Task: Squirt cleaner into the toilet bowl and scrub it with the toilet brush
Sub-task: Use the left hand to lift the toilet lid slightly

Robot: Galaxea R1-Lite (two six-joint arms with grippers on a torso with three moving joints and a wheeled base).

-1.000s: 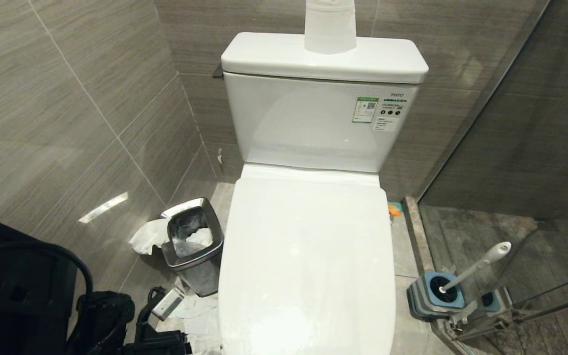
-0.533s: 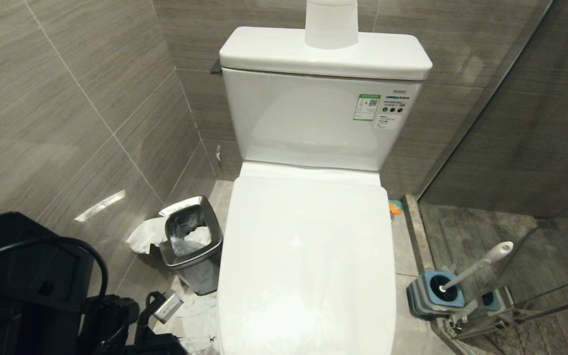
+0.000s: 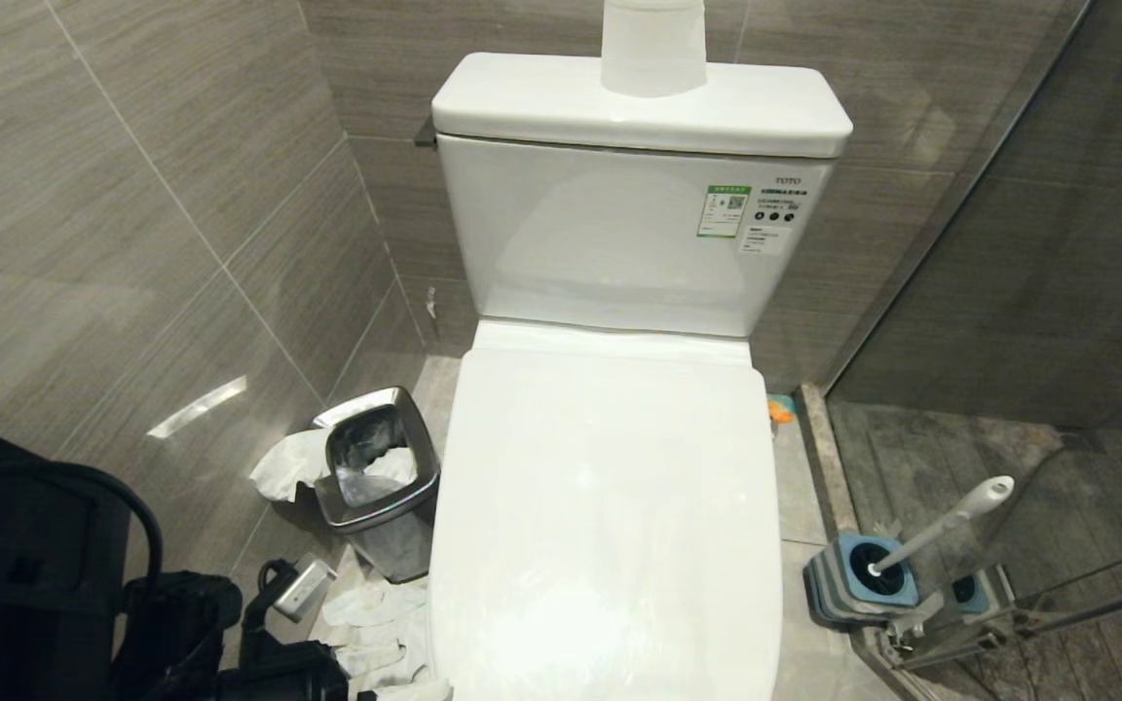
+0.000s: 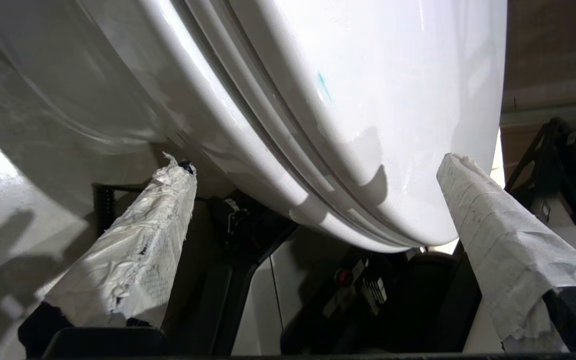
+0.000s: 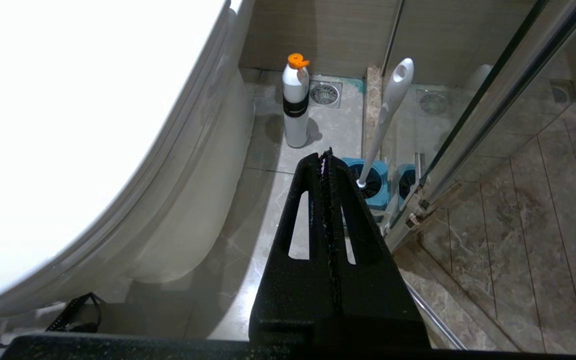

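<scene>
Straddling the front rim of the closed toilet, the left gripper (image 4: 313,165) has its two paper-wrapped fingers (image 4: 133,250) spread wide apart, one below the rim and one above the lid (image 3: 610,506), holding nothing; that looks like a set-up for lifting the lid, which must come up before anything else can happen. The toilet bowl (image 4: 68,100) is therefore hidden from above, only its white outer wall showing under the seat. A thin blue smear (image 4: 324,86) marks the lid near its front edge. The right gripper (image 5: 327,165) hangs parked at the toilet's right side, its black fingers pressed together and empty. Just past it on the floor, by the glass shower partition (image 5: 473,115), the toilet brush (image 5: 390,110) stands tilted in its blue holder (image 5: 375,182), handle free for grasping. Farther back, beside the floor drain (image 5: 324,93), a white bottle with an orange cap (image 5: 296,102), probably the cleaner, stands upright. At the far wall, a roll of paper (image 3: 654,44) sits on the tank (image 3: 639,195); a steel bin (image 3: 376,482) stands left of the toilet.
</scene>
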